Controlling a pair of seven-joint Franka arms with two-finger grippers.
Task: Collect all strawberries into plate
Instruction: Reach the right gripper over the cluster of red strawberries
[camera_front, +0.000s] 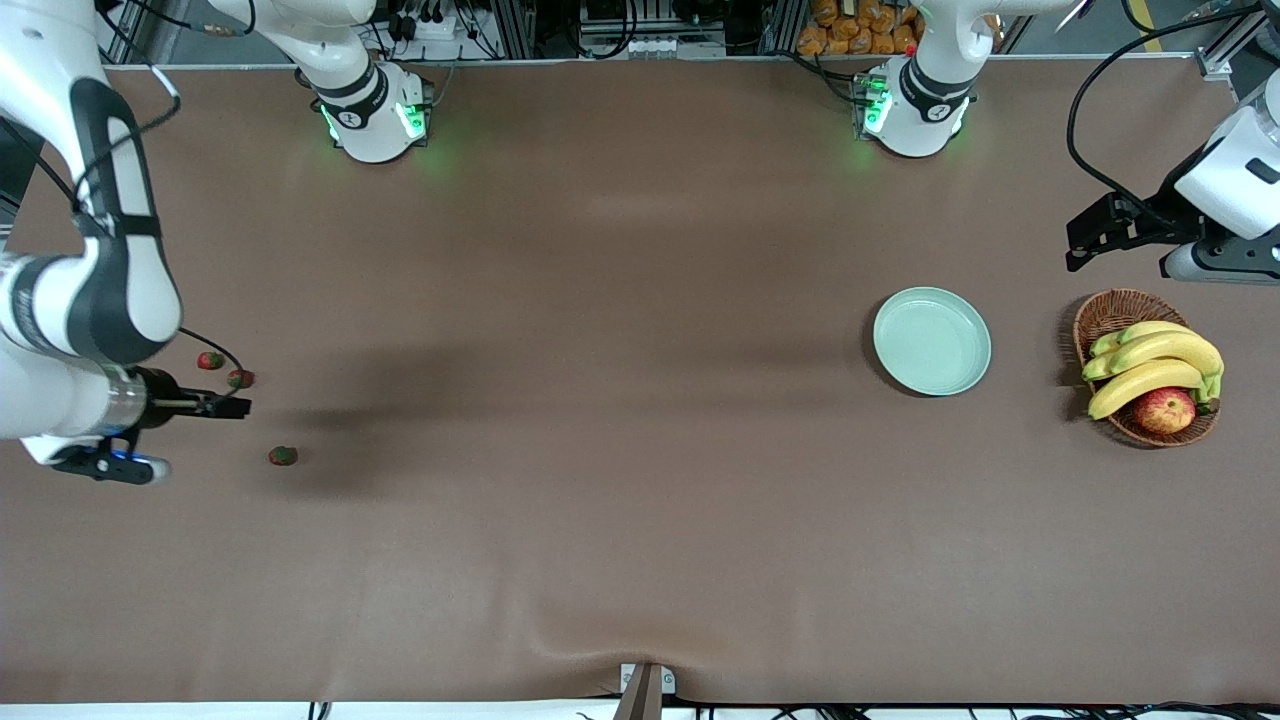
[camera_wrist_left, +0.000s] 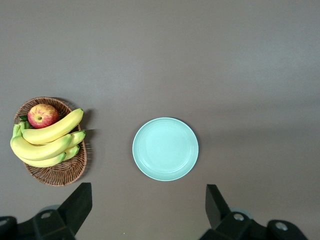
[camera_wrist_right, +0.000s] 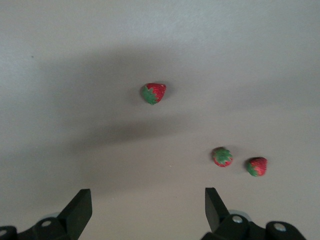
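Three strawberries (camera_front: 240, 379) lay at the right arm's end, well apart from the bare plate (camera_front: 932, 341), one partly hidden by a cable, under the right gripper (camera_front: 238, 407), fingers apart; the left gripper (camera_front: 1078, 240), fingers apart, hung near the plate.

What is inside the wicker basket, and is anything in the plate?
The wicker basket holds a bunch of bananas and an apple; whatever lies under them is covered. The plate is empty: all three strawberries lie on the table.
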